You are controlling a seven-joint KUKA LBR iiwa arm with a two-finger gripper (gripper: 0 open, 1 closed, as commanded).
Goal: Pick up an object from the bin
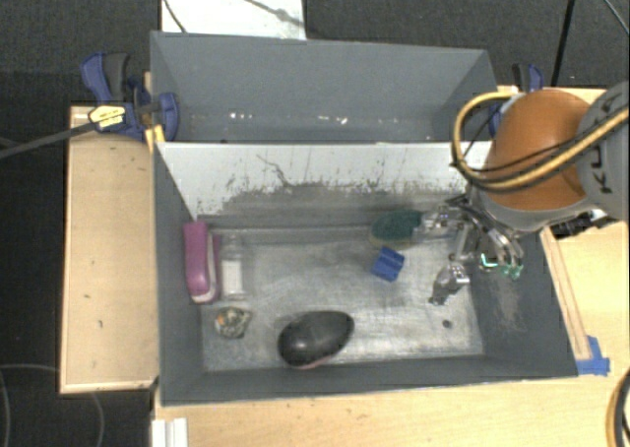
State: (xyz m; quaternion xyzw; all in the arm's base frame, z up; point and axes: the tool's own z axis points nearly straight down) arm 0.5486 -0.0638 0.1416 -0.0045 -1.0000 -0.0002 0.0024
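My gripper point(443, 258) hangs at the right side of the bin, open, with nothing between its fingers. Its upper fingertip point(434, 223) is close to the right end of a dark green rounded thing point(397, 227) that lies by the back wall. The lower fingertip point(445, 289) is just above the bin floor. A small blue block point(388, 264) lies a little to the left of the gripper, apart from it.
A black oval thing point(315, 337) lies at the front middle. A pink oblong thing point(200, 260) and a clear small bottle point(232, 270) sit at the left wall, with a small crumpled scrap point(232, 321) below them. The arm's orange cover and cables hang over the right rim.
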